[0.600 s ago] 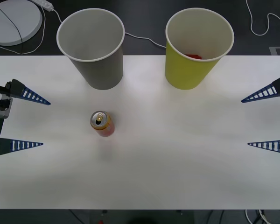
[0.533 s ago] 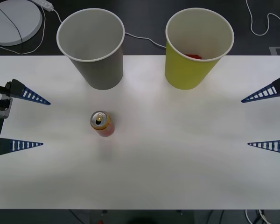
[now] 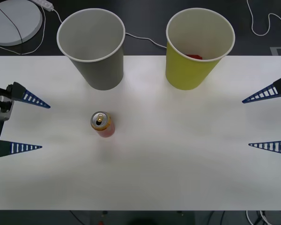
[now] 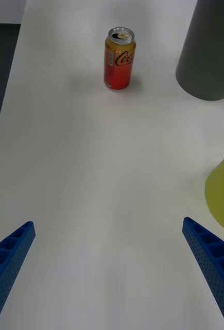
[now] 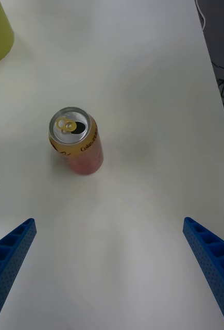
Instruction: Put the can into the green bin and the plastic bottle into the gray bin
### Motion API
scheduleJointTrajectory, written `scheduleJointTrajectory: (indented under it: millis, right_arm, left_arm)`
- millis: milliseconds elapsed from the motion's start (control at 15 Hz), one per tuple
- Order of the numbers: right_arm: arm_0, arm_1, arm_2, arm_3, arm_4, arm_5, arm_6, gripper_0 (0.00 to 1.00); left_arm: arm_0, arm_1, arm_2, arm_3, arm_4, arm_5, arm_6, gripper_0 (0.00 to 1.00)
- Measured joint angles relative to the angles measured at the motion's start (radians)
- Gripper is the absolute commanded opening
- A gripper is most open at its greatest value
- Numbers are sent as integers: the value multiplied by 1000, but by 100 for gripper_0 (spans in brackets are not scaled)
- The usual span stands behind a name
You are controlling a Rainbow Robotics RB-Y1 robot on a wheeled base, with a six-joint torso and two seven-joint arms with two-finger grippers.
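Note:
The can (image 3: 101,124) stands upright on the white table (image 3: 178,164), left of centre, orange-red with its silver top opened. Behind it stands the gray bin (image 3: 91,47), and to the right of that the green bin (image 3: 196,47) with something red at its bottom. My left gripper (image 3: 45,127) is open at the table's left edge, level with the can (image 5: 76,142) and well short of it. My right gripper (image 3: 246,123) is open at the right edge, with the can (image 4: 119,59) far across the table. The plastic bottle is out of view.
A white round disc (image 3: 14,18) and white cables (image 3: 140,38) lie on the dark floor beyond the table's far edge. The gray bin (image 4: 207,51) and the green bin (image 4: 222,196) stand side by side near the far edge, a gap between them.
My left gripper has barely moved. The can, both bins and my right gripper have stayed put.

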Motion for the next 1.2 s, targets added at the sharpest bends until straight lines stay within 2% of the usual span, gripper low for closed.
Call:
scheduleJointTrajectory:
  millis: [133,333,733,1200]
  right_arm:
    - [0,0,0,0,0,0,0,100]
    - [0,0,0,0,0,0,0,100]
    - [0,0,0,0,0,0,0,100]
    - [0,0,0,0,0,0,0,100]
  left_arm:
    - [0,-1,-1,8,6,1,2,100]
    - [0,-5,-35,109,103,29,-25,100]
    - [-1,-15,-158,296,266,165,-248,100]
    - [-1,-147,-193,496,361,176,-458,100]
